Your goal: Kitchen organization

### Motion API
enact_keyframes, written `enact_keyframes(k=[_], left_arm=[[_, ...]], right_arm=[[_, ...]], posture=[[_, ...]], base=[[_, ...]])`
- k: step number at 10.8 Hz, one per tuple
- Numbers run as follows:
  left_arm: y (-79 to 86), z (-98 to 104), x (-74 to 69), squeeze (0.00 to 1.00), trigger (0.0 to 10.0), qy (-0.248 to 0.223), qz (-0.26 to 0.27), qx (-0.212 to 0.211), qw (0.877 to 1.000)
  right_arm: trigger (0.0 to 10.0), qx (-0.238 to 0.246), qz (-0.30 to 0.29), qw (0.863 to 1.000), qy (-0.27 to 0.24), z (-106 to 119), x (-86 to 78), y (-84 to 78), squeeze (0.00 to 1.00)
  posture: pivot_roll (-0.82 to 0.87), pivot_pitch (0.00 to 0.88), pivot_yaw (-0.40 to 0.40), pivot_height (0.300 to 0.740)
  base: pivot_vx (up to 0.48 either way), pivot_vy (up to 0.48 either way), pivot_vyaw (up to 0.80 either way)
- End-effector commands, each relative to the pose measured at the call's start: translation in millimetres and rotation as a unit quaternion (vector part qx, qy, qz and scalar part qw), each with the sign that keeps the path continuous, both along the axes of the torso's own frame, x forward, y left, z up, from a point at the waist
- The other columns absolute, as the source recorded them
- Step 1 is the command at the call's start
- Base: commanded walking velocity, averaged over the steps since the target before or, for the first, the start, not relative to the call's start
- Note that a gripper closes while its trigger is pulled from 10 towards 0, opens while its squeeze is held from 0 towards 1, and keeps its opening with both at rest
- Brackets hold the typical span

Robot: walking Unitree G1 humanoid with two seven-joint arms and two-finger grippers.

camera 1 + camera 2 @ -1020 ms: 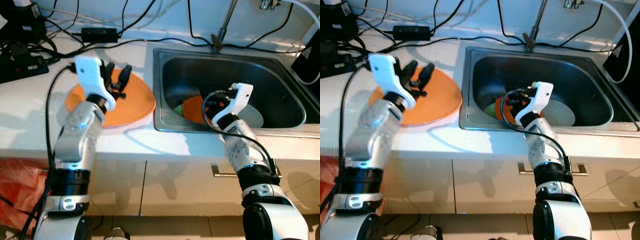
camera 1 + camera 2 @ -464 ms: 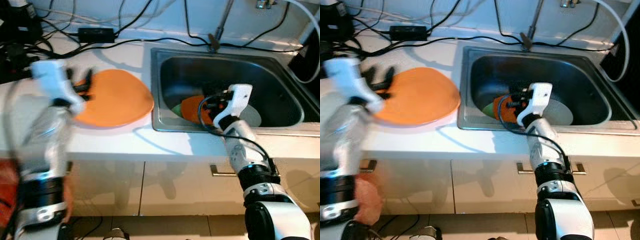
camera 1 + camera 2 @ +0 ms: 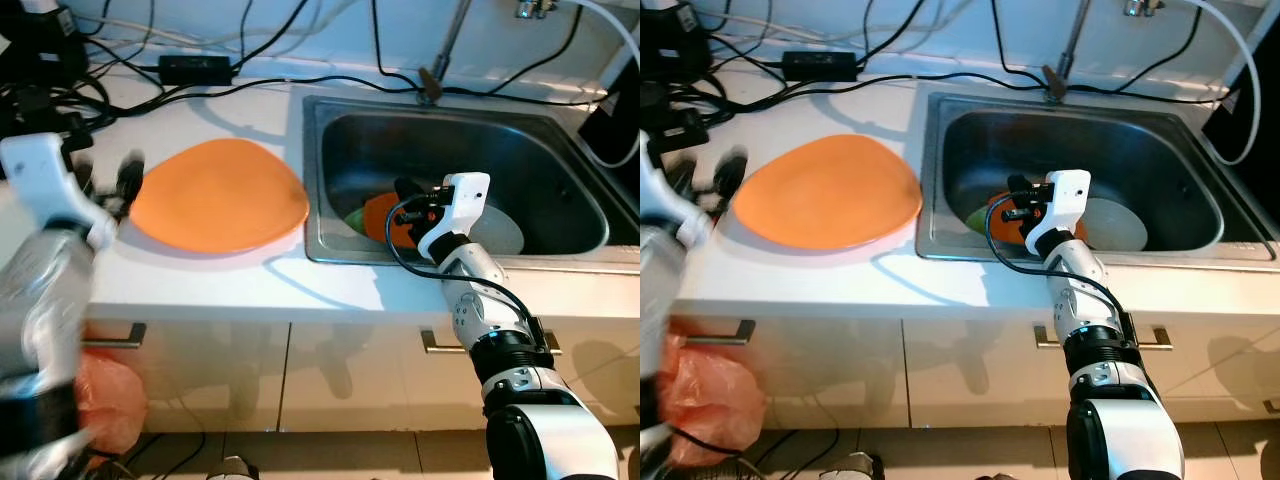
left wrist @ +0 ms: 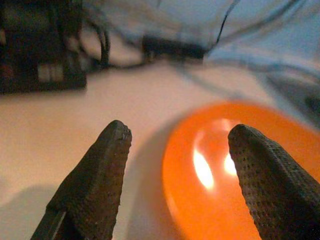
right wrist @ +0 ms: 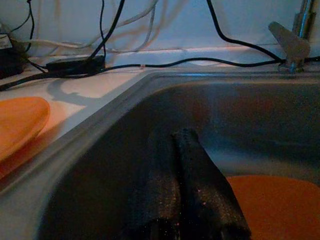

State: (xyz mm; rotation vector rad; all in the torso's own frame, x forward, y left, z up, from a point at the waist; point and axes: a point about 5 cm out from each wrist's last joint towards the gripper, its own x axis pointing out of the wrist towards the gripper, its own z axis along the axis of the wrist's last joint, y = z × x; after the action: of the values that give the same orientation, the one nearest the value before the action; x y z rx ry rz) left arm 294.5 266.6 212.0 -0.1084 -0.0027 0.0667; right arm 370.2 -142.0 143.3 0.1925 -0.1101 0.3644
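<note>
A large orange plate [image 3: 220, 195] lies flat on the white counter [image 3: 250, 290] left of the sink. My left gripper [image 3: 105, 180], blurred, hovers just off the plate's left edge. In the left wrist view its fingers [image 4: 100, 175] stand wide apart with nothing between them and the plate [image 4: 230, 165] beyond. My right gripper [image 3: 405, 190] reaches into the steel sink [image 3: 330, 180], its two fingers [image 5: 200, 200] pressed together, empty, above a small orange dish [image 3: 385, 215]. A green item [image 3: 355, 217] and a grey plate [image 3: 500, 232] lie beside that dish.
Black cables and a power adapter [image 3: 197, 68] run along the back of the counter. Dark electronics [image 3: 40, 100] sit at the back left. The faucet [image 3: 440, 60] rises behind the sink. A red plastic bag [image 3: 105, 400] hangs below the counter at left.
My left gripper has swung left, from above the orange plate to beside its left edge. The plate stays put. My right gripper has turned slightly in the sink.
</note>
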Motion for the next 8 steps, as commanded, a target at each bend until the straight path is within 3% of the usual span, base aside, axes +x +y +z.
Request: enact_keyframes(k=[1, 4, 8], left_arm=[[0.3, -1, -4.7, 0.0, 10.0, 0.014, -0.008, -0.005, 1.0], [2.7, -17, -17.1, 0.0, 10.0, 0.077, -0.008, -0.08, 0.994], [-2.4, -16, -17.8, 0.0, 10.0, 0.097, -0.039, -0.189, 0.976]], right_arm=[[10.0, -0.01, 0.002, 1.0, 0.005, -5, -1.6, -3.1, 0.0], [10.0, -0.013, 0.014, 1.0, 0.007, -6, -2.0, 2.9, 0.0], [10.0, -0.011, 0.018, 1.0, 0.007, -9, -3.4, 5.1, 0.0]], posture=[[0.13, 0.096, -0.088, 0.74], [0.14, 0.09, -0.086, 0.74], [0.13, 0.078, -0.069, 0.74]], base=[[0.0, 0.0, 0.0], [0.0, 0.0, 0.0], [0.0, 0.0, 0.0]])
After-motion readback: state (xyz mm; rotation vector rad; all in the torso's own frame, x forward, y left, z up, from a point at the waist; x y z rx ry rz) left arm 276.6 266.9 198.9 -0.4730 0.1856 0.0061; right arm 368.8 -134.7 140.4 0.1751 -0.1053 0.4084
